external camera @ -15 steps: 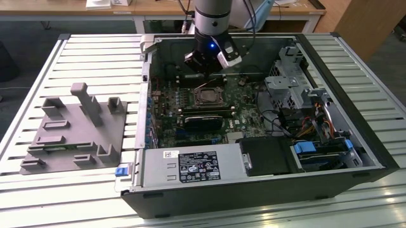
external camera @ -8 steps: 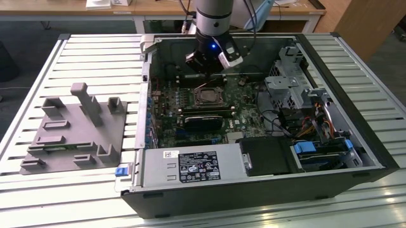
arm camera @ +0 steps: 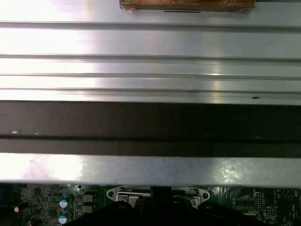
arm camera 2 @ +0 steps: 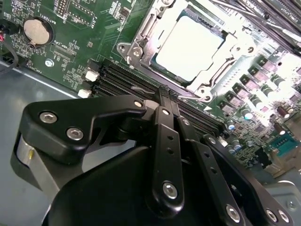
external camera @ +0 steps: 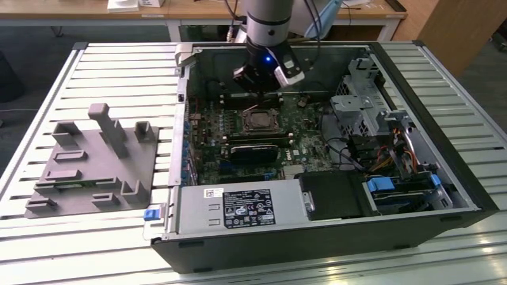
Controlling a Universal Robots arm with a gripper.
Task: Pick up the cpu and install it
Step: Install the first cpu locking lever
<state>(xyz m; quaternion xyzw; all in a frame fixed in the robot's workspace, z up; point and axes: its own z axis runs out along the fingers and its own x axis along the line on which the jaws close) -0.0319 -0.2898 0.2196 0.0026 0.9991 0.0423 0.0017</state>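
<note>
A: Where is the cpu?
B: Seated in the socket, frame closed.
A: The gripper?
B: Above the socket; closed, holding nothing. Installing step, seemingly near done; clear withdrawal needed.

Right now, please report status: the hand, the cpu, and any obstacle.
Hand low inside the open computer case, just behind the socket. Cpu seated in the socket frame, silver top exposed. Nothing lying on the cpu.
</note>
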